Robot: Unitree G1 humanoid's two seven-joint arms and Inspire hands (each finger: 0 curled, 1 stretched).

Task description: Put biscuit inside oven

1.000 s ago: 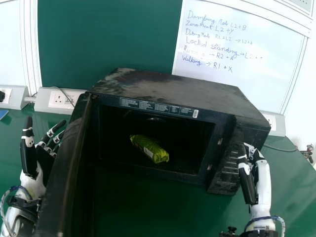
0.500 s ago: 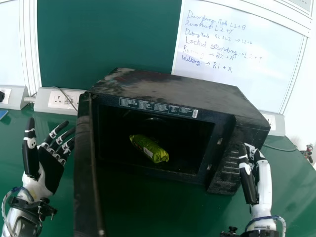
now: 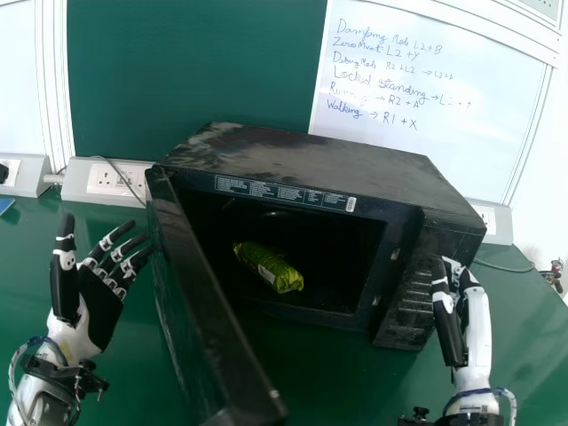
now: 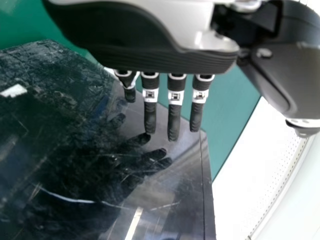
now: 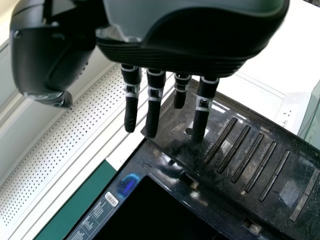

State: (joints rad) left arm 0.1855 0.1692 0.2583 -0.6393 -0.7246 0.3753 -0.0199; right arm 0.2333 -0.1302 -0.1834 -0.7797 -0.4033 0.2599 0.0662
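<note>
Lying in the oven (image 3: 311,160), the biscuit (image 3: 268,267) looks light, slick, brittle: best gripped mid-length. Left hand (image 3: 99,306) gapes wide, right hand (image 3: 477,324) straight-fingered, both beside the oven.

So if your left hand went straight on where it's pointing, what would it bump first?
Probably the open microwave door, on its outer face: the left hand points its fingers that way, near the door's hinge side. The gap is hard to judge.
</note>
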